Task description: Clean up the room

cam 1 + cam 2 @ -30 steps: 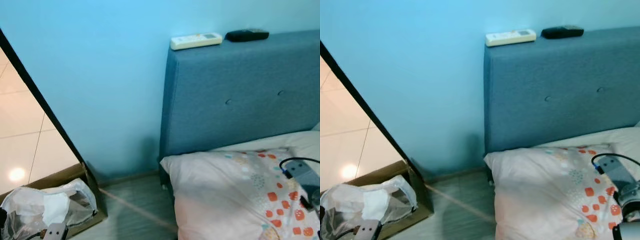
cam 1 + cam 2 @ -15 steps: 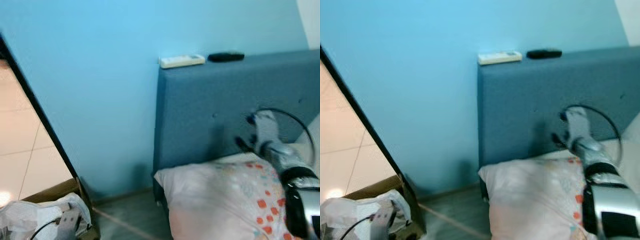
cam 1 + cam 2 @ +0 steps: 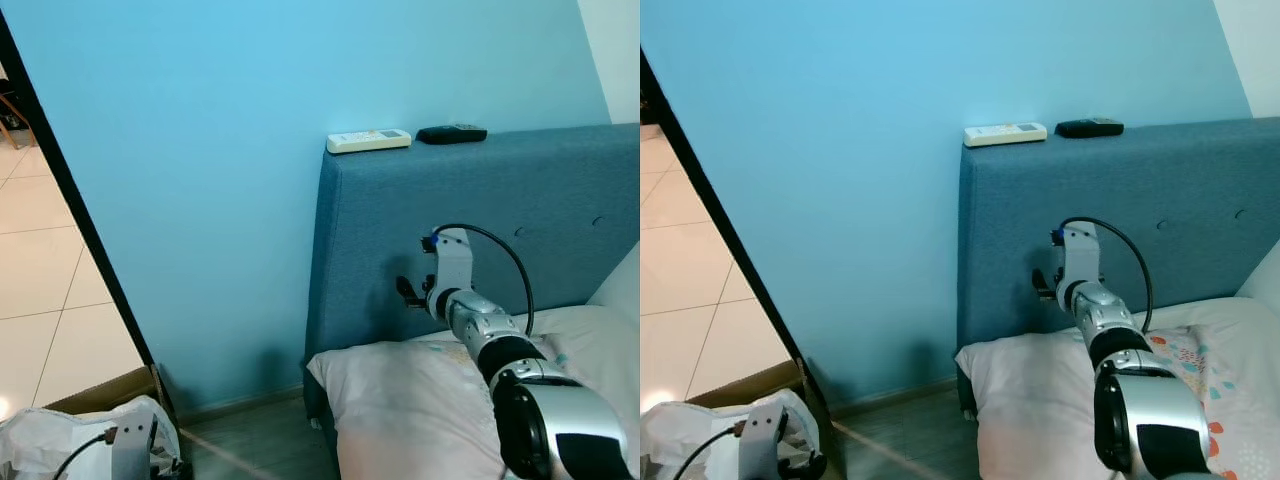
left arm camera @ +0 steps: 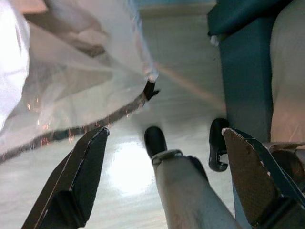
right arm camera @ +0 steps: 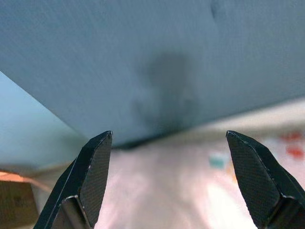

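My right gripper [image 5: 169, 176] is raised in front of the blue headboard [image 3: 520, 220], its two black fingers [image 5: 93, 176] spread wide apart with nothing between them, pointing at the headboard's lower part just above the pillow [image 3: 410, 400]. On the headboard's top edge lie a white remote [image 3: 368, 141] and a black remote [image 3: 451, 133], side by side near its left corner (both well above my gripper). Left of the headboard's side edge there is bare blue wall [image 3: 200, 180] and a strip of open floor [image 3: 250, 445]. Further left of the headboard, low down, my left gripper [image 4: 162, 181] hangs with fingers apart beside a cardboard box [image 3: 95, 388] lined with a clear plastic bag [image 3: 60, 440].
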`<state>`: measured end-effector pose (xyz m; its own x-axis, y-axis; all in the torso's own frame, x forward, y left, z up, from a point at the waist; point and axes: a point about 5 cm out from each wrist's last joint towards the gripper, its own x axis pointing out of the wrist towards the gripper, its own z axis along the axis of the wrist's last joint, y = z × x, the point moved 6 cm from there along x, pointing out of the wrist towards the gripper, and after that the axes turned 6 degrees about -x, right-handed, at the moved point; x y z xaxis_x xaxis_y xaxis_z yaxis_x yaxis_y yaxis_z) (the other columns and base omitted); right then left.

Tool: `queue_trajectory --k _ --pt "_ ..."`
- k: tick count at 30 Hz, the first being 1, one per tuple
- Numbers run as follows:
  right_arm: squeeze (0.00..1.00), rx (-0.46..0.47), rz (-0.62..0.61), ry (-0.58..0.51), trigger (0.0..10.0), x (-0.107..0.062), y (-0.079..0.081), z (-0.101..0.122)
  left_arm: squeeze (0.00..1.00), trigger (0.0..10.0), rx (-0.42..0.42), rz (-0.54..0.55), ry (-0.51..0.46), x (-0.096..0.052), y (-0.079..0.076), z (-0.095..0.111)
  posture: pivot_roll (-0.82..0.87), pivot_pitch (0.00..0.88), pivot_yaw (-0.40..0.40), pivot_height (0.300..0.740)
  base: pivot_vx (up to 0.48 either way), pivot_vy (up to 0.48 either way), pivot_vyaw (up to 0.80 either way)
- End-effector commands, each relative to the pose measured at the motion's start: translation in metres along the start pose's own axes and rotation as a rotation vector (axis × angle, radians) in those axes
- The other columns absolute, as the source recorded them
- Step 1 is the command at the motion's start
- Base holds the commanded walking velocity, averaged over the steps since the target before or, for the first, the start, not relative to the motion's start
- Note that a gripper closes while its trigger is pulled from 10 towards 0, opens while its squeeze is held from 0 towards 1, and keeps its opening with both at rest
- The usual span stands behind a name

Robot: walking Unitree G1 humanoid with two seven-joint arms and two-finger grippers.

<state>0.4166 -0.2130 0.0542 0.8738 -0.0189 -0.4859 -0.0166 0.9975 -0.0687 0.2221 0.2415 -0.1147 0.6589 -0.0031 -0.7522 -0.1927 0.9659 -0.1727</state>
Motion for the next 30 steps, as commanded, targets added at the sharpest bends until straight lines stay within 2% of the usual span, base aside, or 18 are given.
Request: queue_trajectory --k 1,3,10,15,19,21,27,29,30 --pt "0.00 0.032 -0.009 0.017 10.0 0.000 -0.001 -0.009 0.00 10.0 -0.013 0.006 0.032 -0.001 -0.001 -0.011 -0.04 0.000 -0.042 0.695 0.000 0.000 0.00" --pt "0.00 0.040 -0.030 0.032 10.0 -0.002 -0.006 -0.020 0.00 10.0 -0.008 0.022 0.057 -0.003 0.004 -0.019 -0.04 0.000 -0.030 0.685 0.000 0.000 0.00" --pt "0.00 0.035 -0.055 0.058 10.0 -0.004 -0.013 -0.032 0.00 10.0 0.001 0.044 0.092 -0.007 0.010 -0.030 -0.05 0.000 -0.024 0.675 0.000 0.000 0.00" --pt "0.00 0.000 -0.089 0.100 10.0 -0.007 -0.019 -0.050 0.00 10.0 0.026 0.057 0.137 -0.010 0.012 -0.043 -0.05 0.000 -0.013 0.655 0.000 0.000 0.00" --pt "0.00 0.007 -0.068 0.078 10.0 -0.007 -0.017 -0.047 0.00 10.0 0.036 0.055 0.145 -0.010 0.011 -0.045 -0.05 0.000 -0.012 0.650 0.000 0.000 0.00" --pt "0.00 0.026 0.013 0.019 10.0 -0.006 -0.009 -0.037 0.00 10.0 0.052 0.056 0.160 -0.010 0.011 -0.048 -0.05 0.000 -0.005 0.640 0.000 0.000 0.00" --pt "0.00 -0.017 0.120 -0.009 10.0 -0.007 0.005 -0.031 0.00 10.0 0.066 0.059 0.177 -0.013 0.013 -0.053 -0.06 0.000 -0.002 0.630 0.000 0.000 0.00" --pt "0.00 -0.061 0.251 -0.006 10.0 -0.009 0.027 -0.034 0.00 10.0 0.072 0.061 0.190 -0.016 0.017 -0.061 -0.06 0.000 -0.003 0.621 0.000 0.000 0.00" --pt "0.00 -0.061 0.251 -0.006 10.0 -0.009 0.027 -0.034 0.00 10.0 0.072 0.061 0.190 -0.016 0.017 -0.061 -0.06 0.000 -0.003 0.621 0.000 0.000 0.00"
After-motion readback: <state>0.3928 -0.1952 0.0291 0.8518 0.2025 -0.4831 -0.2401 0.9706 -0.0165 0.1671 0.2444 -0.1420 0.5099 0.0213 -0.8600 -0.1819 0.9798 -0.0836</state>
